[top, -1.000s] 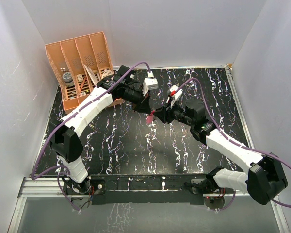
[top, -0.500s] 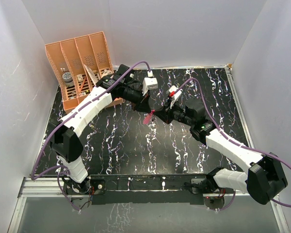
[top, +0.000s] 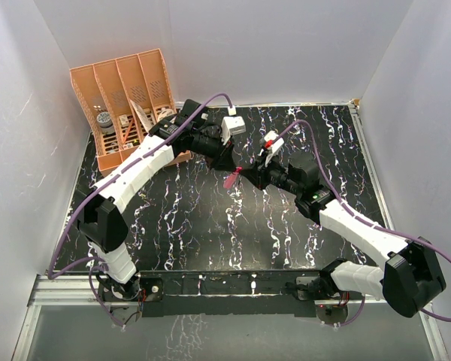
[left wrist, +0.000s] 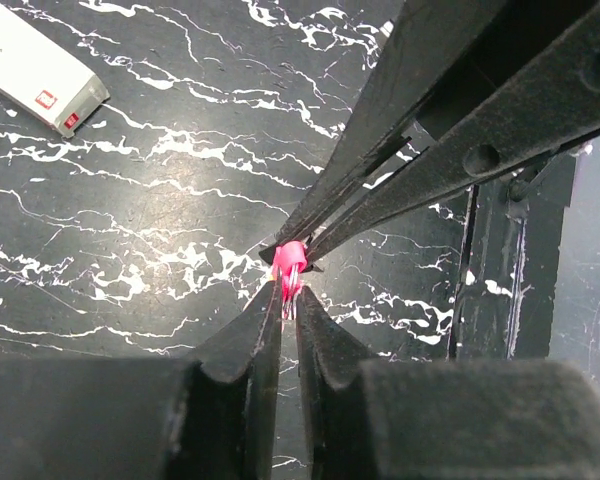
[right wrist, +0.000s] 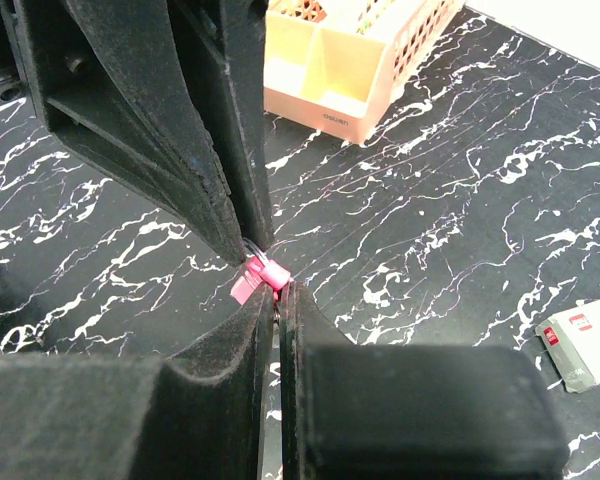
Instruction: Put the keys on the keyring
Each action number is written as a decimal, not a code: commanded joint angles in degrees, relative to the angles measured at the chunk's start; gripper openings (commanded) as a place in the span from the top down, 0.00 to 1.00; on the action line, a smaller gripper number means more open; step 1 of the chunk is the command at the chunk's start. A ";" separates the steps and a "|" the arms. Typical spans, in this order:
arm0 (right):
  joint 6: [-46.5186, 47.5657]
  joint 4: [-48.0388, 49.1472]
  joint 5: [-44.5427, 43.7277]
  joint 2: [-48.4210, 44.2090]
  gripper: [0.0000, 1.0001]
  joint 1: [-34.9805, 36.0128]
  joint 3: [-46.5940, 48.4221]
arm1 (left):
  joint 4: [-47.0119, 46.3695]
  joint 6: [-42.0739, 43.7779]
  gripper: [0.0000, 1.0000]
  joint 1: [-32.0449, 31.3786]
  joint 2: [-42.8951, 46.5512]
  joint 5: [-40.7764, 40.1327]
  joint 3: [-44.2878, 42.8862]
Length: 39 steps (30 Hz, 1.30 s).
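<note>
Top external view: both arms meet in the air over the middle of the black, white-veined bench (top: 188, 226). The left fingers (top: 227, 159) and the right fingers (top: 250, 175) come tip to tip. The small metal keyring with a narrow bright pink tag (top: 231, 180) hangs between them, off the surface. A peach plastic desk organiser (top: 128, 98) stands at the far left corner, and plain white walls close in three sides.

Left wrist view: the left fingers (left wrist: 250, 345) are almost together and pinch thin silvery wire of the keyring (left wrist: 291, 262). The right fingers (left wrist: 380, 150) are pressed together on its pink end. A long white box with a red mark (left wrist: 35, 75) lies well apart on the bench.

Right wrist view: the right fingers (right wrist: 235, 325) are narrow, their tips closed on the keyring (right wrist: 250, 282), which the left fingers (right wrist: 210, 150) grip from above. I cannot tell the tiny greyish keys apart from the ring. I judge a hand-over from left to right is the step in hand. It asks for a firm pinch on the right side, a gentle opening of the left fingers, and no pulling apart.
</note>
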<state>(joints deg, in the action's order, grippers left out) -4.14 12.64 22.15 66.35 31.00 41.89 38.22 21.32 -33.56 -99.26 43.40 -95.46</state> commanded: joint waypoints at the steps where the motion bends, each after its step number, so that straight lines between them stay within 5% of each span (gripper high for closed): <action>1: 0.60 5.28 -1.47 -2.32 1.00 -0.07 1.67 | -1.12 -1.06 0.85 -0.34 3.71 -1.05 0.84; 12: -0.22 5.46 -4.68 -2.71 1.00 -0.15 0.97 | -10.99 -3.87 0.72 -0.27 11.04 -7.73 8.32; 19: -3.79 7.36 -6.51 -2.48 1.00 -0.84 0.63 | -37.02 -15.63 0.71 -0.24 26.88 -20.70 26.95; 23: -8.20 10.59 -6.40 -2.18 1.00 -1.49 0.45 | -54.87 -24.74 0.86 -0.19 33.06 -23.95 37.72; 30: -17.16 18.15 -4.88 -0.60 1.00 -2.00 0.47 | -63.36 -36.28 0.75 -0.20 31.35 -25.45 40.90; 39: -25.57 24.79 -4.16 1.45 1.00 -2.09 1.51 | -74.78 -43.62 0.74 -0.19 30.53 -22.19 44.09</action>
<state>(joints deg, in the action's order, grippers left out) -24.99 29.98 17.34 67.48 29.12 41.76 -27.16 -17.82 -33.61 -70.06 19.33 -52.16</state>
